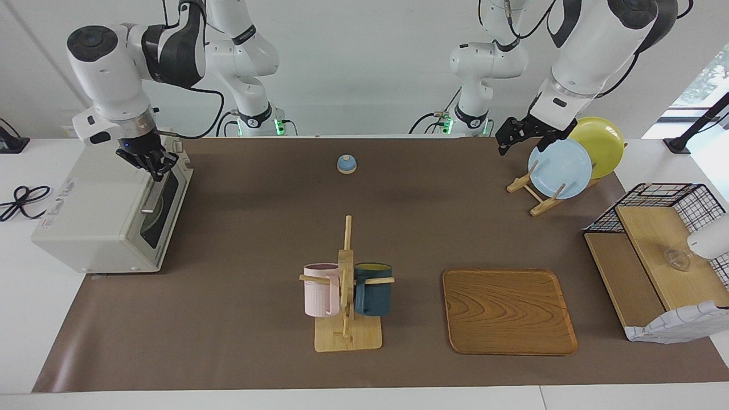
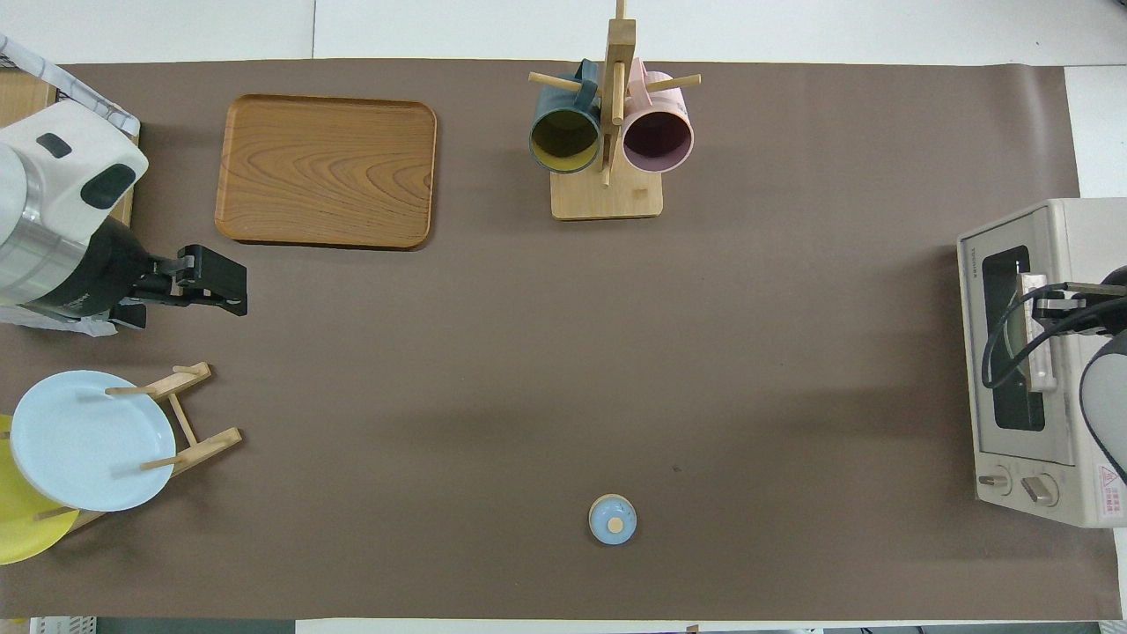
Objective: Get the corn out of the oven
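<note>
Overhead, boxy off-white oven (image 2: pixel 1070 231), dark glass door; right fingers (image 1: pixel 154 169) pressed together, left fingers (image 1: pixel 514 138) spread.

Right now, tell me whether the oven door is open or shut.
Shut. The oven door's dark glass lies flush in the front face, bar handle against it. The right gripper, shut, is at the handle's upper end.
</note>
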Controlling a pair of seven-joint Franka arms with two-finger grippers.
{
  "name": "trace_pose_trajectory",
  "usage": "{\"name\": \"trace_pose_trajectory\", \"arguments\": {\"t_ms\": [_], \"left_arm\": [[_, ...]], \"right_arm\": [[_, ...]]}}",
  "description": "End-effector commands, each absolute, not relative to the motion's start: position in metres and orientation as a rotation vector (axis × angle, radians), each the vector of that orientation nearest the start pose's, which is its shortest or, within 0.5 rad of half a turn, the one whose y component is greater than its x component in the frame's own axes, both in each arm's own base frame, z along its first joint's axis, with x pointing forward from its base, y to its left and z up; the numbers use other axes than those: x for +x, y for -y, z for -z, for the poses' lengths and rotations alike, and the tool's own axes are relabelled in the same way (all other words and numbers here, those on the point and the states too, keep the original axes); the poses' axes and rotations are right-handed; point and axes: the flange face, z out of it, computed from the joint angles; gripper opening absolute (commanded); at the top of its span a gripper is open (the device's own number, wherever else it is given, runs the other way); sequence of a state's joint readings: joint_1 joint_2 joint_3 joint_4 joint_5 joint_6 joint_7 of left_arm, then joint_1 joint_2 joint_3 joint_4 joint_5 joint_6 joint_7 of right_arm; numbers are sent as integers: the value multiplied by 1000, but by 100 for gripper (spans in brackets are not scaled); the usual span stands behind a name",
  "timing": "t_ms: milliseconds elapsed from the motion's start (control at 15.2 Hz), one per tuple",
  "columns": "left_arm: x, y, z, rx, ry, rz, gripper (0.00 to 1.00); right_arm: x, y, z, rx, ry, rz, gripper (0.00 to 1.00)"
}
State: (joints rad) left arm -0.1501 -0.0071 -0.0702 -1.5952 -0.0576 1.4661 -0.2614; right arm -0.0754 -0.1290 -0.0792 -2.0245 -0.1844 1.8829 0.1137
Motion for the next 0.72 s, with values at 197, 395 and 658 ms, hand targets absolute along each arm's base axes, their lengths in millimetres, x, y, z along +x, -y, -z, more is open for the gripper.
{"name": "trace_pose_trajectory", "arguments": {"t_ms": [197, 395, 658], "left_arm": [[522, 121, -612, -3144, 63, -187, 100], [522, 121, -612, -3145, 63, -185, 100], [522, 121, -612, -3144, 63, -187, 100]], "right_arm": [[504, 96, -497, -3301, -347, -23, 0], [504, 93, -494, -3301, -338, -30, 0], [506, 95, -486, -3307, -275, -57, 0]]}}
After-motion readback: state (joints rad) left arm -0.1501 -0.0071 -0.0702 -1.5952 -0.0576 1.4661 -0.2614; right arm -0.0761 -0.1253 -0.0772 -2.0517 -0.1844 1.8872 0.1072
